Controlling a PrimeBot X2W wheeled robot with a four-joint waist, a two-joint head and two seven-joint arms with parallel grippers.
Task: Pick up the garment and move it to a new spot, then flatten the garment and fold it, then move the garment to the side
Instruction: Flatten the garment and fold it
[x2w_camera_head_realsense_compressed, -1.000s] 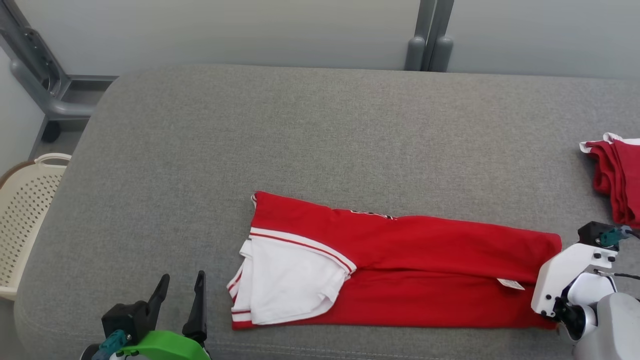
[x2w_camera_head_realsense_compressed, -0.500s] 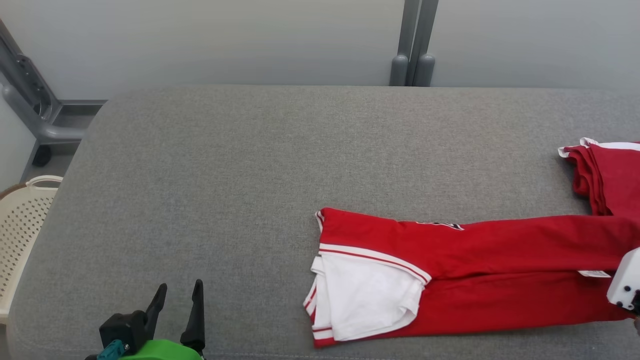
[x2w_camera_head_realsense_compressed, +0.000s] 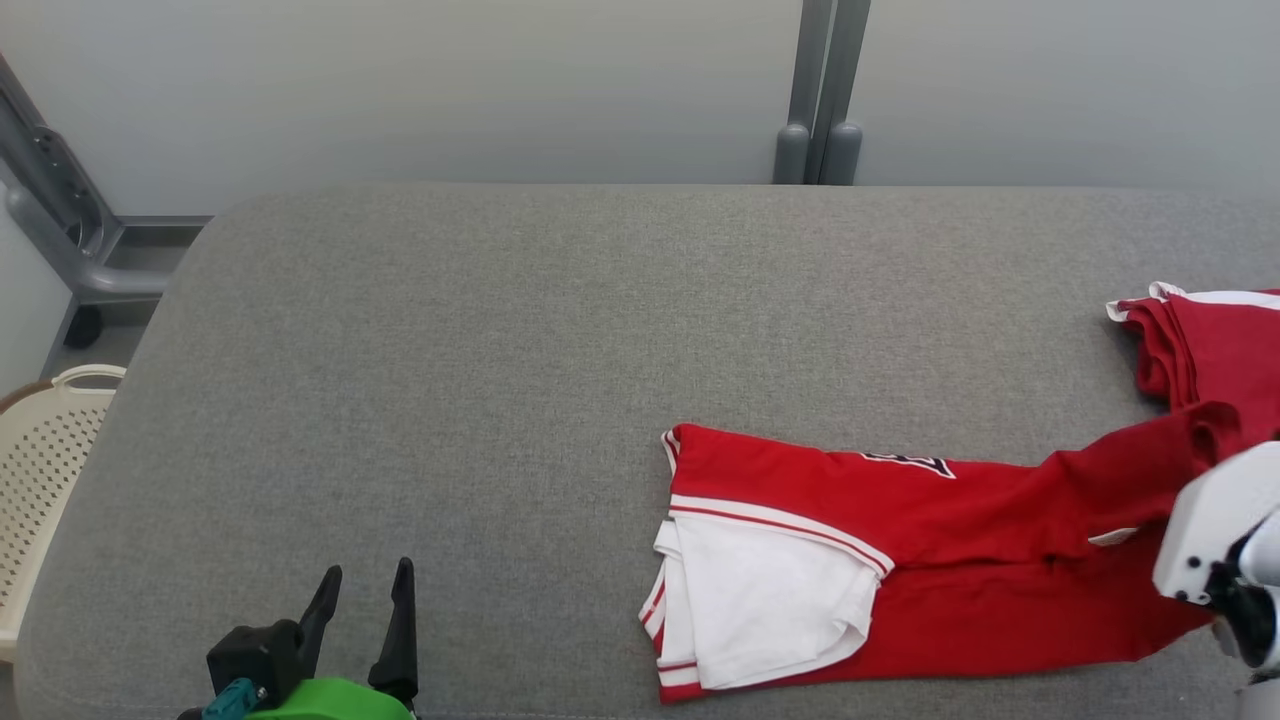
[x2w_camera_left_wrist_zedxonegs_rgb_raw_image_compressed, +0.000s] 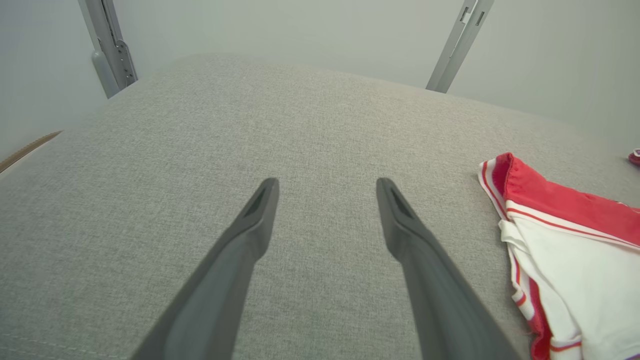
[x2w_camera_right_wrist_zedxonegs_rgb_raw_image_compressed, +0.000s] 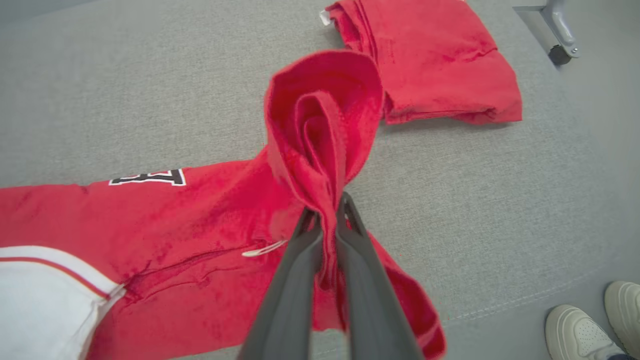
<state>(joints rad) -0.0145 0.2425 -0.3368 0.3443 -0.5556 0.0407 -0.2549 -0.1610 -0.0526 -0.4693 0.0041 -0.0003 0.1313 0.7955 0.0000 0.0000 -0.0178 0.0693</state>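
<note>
Grey pad (x2w_camera_head_realsense_compressed: 450, 330) carries one long red garment (x2w_camera_head_realsense_compressed: 950, 520) at 4 o'clock in head view, long axis 9-to-3, white end pointing 9, the other end bunched, raised and pinched in the clenched right gripper (x2w_camera_right_wrist_zedxonegs_rgb_raw_image_compressed: 327, 207); one folded red pile (x2w_camera_head_realsense_compressed: 1225, 340) at 3; left gripper (x2w_camera_head_realsense_compressed: 367, 572) at 7, spread wide, empty.

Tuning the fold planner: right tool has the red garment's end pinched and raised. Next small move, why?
Probably carry the right tool toward the white sleeve of the garment, laying the pinched end over it as a half fold. The tool is shut on a raised bunch of cloth, the rest lies as a long flat strip on the couch, and the left tool is open, off the cloth.
</note>
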